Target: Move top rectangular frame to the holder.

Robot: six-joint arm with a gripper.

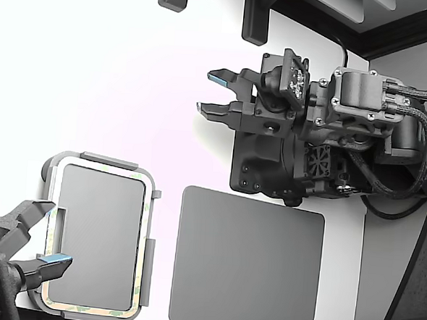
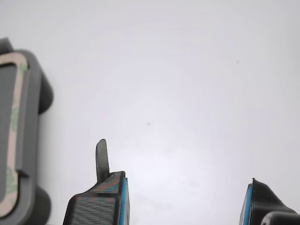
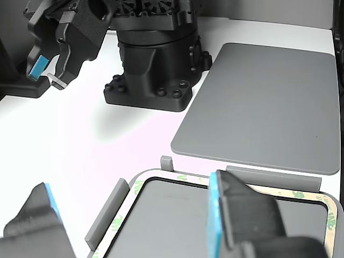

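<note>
The beige-tan frame with greenish mottling lies flat inside the light grey holder at the exterior view's lower left. It also shows in the wrist view and the other view, seated within the holder's raised tabs. My gripper hangs open and empty over the bare white table, well away from the holder at the exterior view's upper middle. Its blue-padded fingers frame only table in the wrist view. It also shows in the other view.
A second arm's open gripper hovers over the holder's left edge in the exterior view. A dark grey flat mat lies to the right of the holder. The black arm base stands behind the mat.
</note>
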